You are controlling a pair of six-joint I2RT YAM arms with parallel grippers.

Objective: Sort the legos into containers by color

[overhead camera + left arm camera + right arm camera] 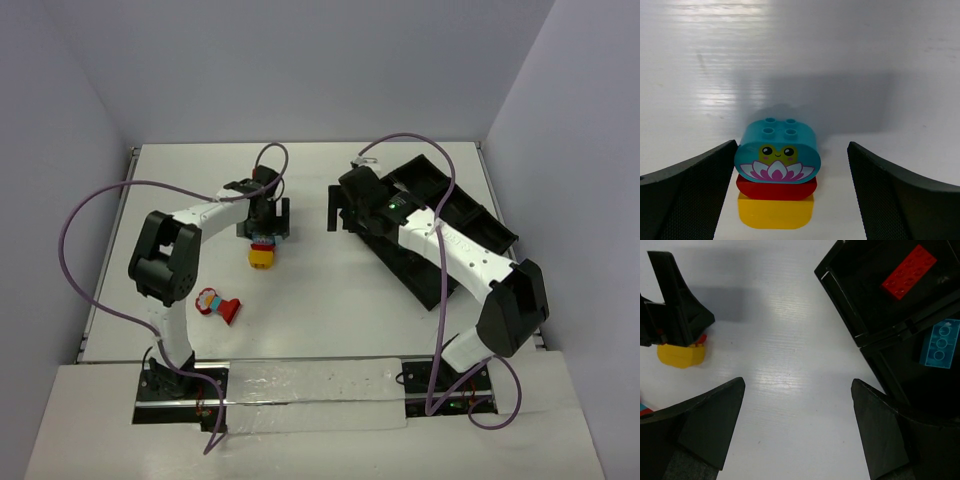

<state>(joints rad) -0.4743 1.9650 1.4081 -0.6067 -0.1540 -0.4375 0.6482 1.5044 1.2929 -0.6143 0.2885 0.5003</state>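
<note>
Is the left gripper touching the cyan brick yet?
Cannot tell. In the left wrist view the left gripper is open; one finger stands clear, the other's edge meets the cyan brick outline.

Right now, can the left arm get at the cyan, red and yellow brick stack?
Probably yes: the left gripper is open and the brick stack sits between its fingers, with nothing else crowding it.

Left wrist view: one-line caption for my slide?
Open left claw flanks a blue-red-yellow stack of bricks on the white table.
</note>
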